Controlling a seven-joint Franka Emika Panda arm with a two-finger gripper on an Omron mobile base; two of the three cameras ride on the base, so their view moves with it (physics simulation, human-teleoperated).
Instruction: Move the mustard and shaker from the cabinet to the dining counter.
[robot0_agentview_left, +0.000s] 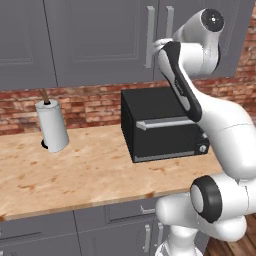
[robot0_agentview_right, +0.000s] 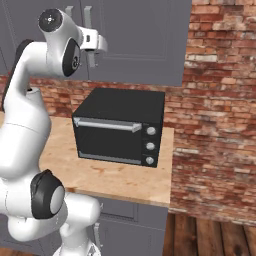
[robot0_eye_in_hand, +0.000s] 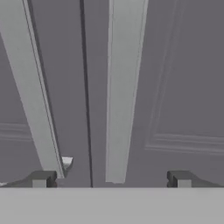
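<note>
- The cabinet (robot0_agentview_left: 100, 40) is shut; the mustard and shaker can't be seen, so presumably they sit behind its doors. The step in hand looks like getting a door open.
- The gripper (robot0_eye_in_hand: 111, 179) is raised to the doors with its fingers (robot0_eye_in_hand: 41, 178) spread wide apart, holding nothing. In the hand view two silver handles run up the picture on either side of the dark seam between the doors: one handle (robot0_eye_in_hand: 122, 87) lies between the fingertips, the other handle (robot0_eye_in_hand: 33, 87) passes close by one fingertip.
- To do this well, centre the gripper on the handle between the fingertips, so the neighbouring bar isn't caught as well. Whether the fingertips already reach past the bar can't be told; advance until they do before closing.
- Grip the bar partway up its length instead of at its very end, where the fingers could slide off.
- Pull along the door's swing arc, not straight out, so the grip isn't twisted loose.
- Below, the black oven (robot0_agentview_left: 162, 125) stands toward the right end of the tabletop (robot0_agentview_left: 85, 170) and a white paper-towel roll (robot0_agentview_left: 52, 125) near its back left; keep the elbow clear of the oven top while swinging.
</note>
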